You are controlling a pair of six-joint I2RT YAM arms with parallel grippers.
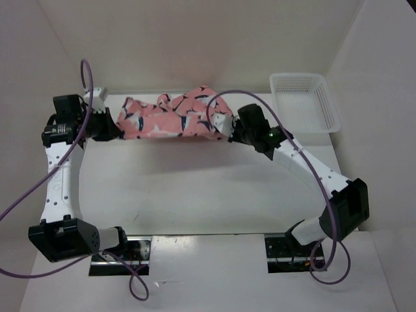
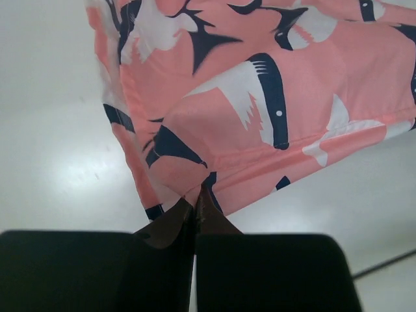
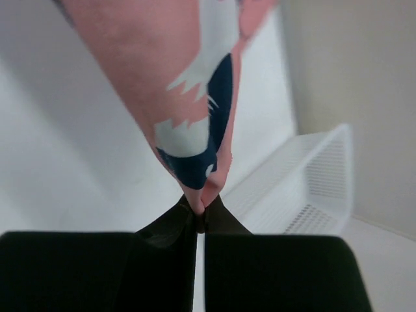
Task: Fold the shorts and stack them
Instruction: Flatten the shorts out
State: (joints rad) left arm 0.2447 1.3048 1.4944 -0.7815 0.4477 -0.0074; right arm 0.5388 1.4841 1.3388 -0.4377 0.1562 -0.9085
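Observation:
The salmon-pink shorts [image 1: 166,117] with navy and white bird shapes hang stretched between my two grippers near the back of the table. My left gripper [image 1: 116,130] is shut on their left corner. In the left wrist view the cloth [image 2: 260,97] spreads away from the pinched tips of the left gripper [image 2: 195,198]. My right gripper [image 1: 224,130] is shut on the right corner. The right wrist view has a narrow fold of the shorts [image 3: 188,117] rising from the right gripper [image 3: 203,207]. The right end of the shorts bunches up higher than the left.
A white mesh basket [image 1: 328,107] stands at the back right, close behind the right arm; its rim [image 3: 305,175] also appears in the right wrist view. White walls close in the table at the back and both sides. Purple cables loop over both arms.

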